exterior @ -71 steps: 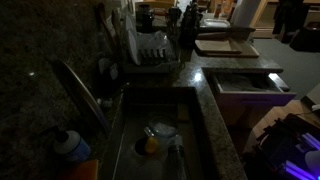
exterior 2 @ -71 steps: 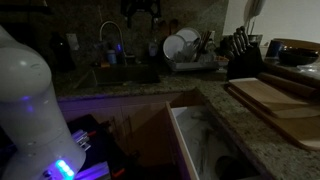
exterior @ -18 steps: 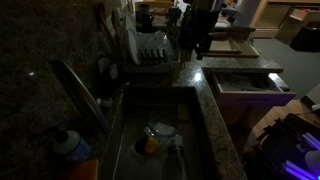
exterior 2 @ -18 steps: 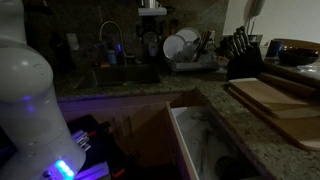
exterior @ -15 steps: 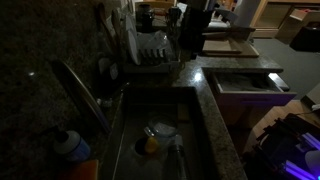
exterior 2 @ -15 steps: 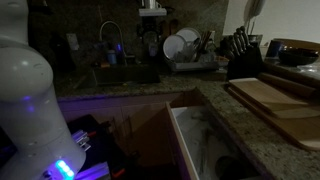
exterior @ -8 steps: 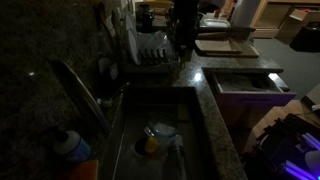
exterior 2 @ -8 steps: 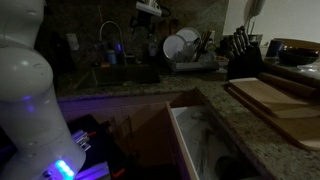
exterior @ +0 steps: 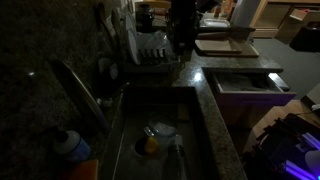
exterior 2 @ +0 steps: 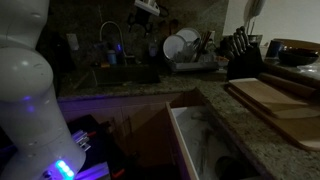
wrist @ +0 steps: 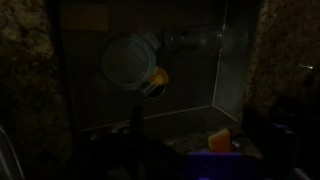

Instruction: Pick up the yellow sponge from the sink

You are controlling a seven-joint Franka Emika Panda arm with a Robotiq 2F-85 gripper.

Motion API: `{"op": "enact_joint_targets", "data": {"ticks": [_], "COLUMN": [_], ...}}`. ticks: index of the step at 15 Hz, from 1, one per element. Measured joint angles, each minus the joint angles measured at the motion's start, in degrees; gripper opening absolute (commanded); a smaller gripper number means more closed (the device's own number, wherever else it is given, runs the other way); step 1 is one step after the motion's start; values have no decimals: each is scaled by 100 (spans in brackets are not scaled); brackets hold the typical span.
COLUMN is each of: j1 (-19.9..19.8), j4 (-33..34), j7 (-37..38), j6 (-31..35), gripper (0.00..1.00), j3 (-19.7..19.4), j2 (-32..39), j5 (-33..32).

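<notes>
The sink (exterior: 190, 120) is a long dark basin set in speckled stone; it also shows in the other exterior view (exterior 2: 118, 76) and the wrist view (wrist: 200, 75). In the wrist view a dim pale yellow-green rectangle, the yellow sponge (wrist: 88, 15), lies at the basin's top edge. I can make it out in one exterior view. My gripper (exterior: 183, 42) hangs high above the sink's far end by the dish rack, and shows in the other exterior view (exterior 2: 148, 12). In the wrist view its dark fingers (wrist: 195, 150) stand apart, open and empty.
A white round dish (wrist: 130, 62) and an orange-yellow lump (wrist: 158, 78) lie by the drain. A faucet (exterior: 80, 88), a blue bottle (exterior: 68, 145) and an orange block (wrist: 220, 137) stand on the rim. A dish rack (exterior: 150, 50), cutting boards (exterior 2: 275, 100) and an open drawer (exterior: 245, 82) are nearby.
The arm has swung toward the dish rack and the sink's far end. Nothing in the sink has moved.
</notes>
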Motion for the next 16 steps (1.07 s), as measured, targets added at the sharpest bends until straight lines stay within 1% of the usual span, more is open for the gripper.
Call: {"op": "enact_joint_targets", "data": {"ticks": [3,5,6,11,16], "j1": [9,84,157,569,885], "j4": [132,341,450,814,886], "j7": [-441,-454,-344,1130,2561], "j6": [23,-4,-7,-13,-130], "gripper": [100,100,100,100,100], "j3": [194,314,323,268,95], "j2": [564,1080,1314,2121,2657], "j5": [447,521,505,125,-241]}}
